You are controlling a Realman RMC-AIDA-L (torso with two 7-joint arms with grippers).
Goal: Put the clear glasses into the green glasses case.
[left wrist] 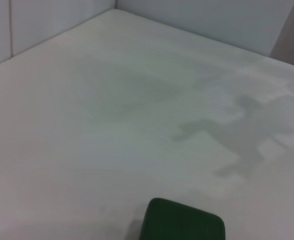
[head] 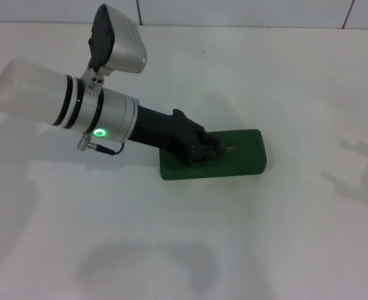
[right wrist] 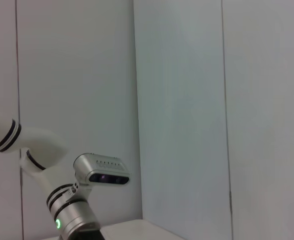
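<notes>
The green glasses case lies shut on the white table, right of centre in the head view, with small gold lettering on its lid. My left gripper rests over the case's left half and hides that part. One rounded end of the case shows in the left wrist view. The clear glasses are out of view. My right gripper appears in no view; only its shadow falls on the table at the right.
The white table runs back to a pale tiled wall. In the right wrist view my left arm with its wrist camera stands before white wall panels.
</notes>
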